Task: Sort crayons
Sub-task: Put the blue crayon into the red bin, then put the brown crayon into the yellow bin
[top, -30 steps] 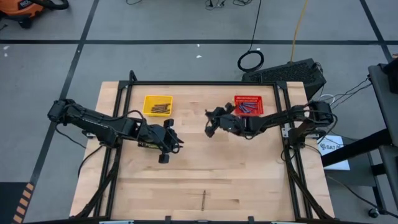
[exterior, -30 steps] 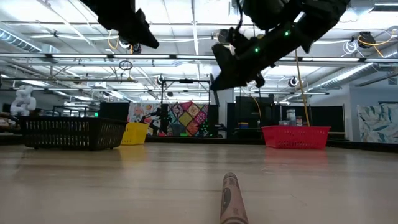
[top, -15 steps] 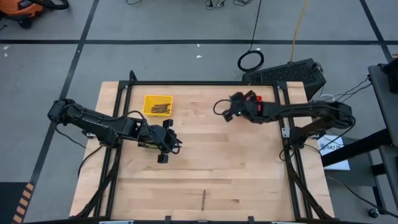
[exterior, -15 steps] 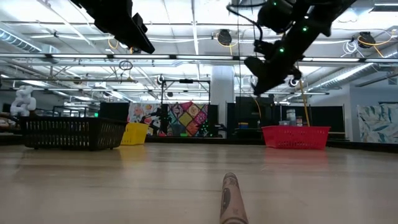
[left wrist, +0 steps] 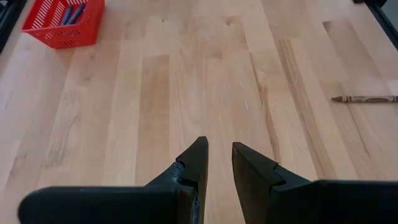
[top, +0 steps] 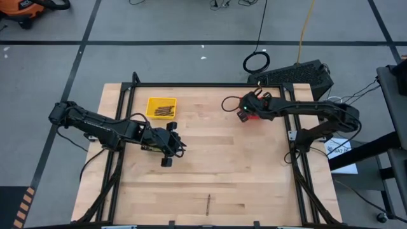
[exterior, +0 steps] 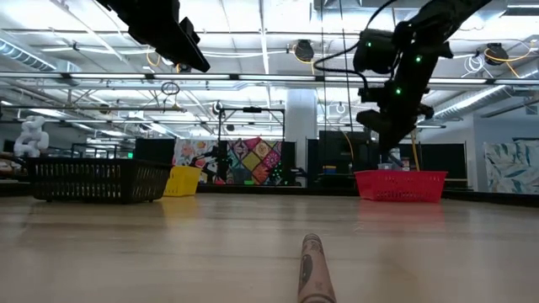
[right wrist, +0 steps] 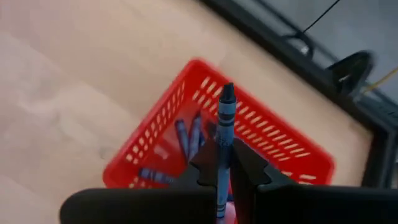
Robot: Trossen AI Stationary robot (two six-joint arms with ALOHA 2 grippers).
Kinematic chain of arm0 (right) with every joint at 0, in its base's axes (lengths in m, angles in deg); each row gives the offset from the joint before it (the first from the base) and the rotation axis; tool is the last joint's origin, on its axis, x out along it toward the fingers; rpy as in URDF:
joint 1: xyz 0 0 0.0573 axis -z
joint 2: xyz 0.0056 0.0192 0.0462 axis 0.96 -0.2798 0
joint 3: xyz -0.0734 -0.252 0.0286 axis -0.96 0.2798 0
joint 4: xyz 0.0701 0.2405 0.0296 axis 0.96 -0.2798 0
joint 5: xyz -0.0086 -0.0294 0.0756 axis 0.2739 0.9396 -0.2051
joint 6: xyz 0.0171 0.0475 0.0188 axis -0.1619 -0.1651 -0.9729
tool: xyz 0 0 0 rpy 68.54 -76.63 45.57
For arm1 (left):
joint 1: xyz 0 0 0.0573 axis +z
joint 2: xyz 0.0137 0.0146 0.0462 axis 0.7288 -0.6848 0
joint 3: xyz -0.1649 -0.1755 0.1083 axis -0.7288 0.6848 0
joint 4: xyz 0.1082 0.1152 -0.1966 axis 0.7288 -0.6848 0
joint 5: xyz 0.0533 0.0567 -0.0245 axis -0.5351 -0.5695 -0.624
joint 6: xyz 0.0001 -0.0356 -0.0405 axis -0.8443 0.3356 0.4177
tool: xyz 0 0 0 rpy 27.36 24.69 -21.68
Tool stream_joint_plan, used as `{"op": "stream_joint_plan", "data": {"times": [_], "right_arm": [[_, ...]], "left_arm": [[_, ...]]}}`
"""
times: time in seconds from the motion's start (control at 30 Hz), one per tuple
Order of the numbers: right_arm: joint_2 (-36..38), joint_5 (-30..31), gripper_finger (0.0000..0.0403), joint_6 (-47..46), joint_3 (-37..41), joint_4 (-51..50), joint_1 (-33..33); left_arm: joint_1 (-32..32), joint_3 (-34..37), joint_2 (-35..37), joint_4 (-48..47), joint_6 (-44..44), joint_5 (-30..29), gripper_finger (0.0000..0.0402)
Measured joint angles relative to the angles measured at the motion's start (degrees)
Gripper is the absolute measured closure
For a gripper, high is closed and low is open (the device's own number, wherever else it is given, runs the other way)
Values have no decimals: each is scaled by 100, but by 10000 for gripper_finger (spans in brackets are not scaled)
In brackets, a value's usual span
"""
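Blue crayon was pinched in right gripper above red basket; left gripper hung part-open, empty.

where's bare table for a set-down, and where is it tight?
Free: the bare wood between the yellow basket and red basket, and the wide strip between the left hand and the lone brown crayon near the front edge. Tight: over the red basket, where the right hand holds a blue crayon.
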Motion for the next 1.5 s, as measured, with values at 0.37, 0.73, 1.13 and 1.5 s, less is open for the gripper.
{"op": "stream_joint_plan", "data": {"times": [0.37, 0.73, 1.13, 1.5], "right_arm": [[-563, -460, 394, 264, 0, -277, 426], [-632, -453, 338, 304, -2, -276, 429], [-632, -1204, 308, -299, -135, -324, 309], [-630, -1194, 307, -208, -1658, -738, -482]], "left_arm": [[0, 0, 0, -2, -44, -2, 324], [0, 0, 0, -2, -46, -2, 324], [0, 0, 0, -2, -140, 252, 324], [-160, 0, -164, 204, -619, 698, 324]]}}
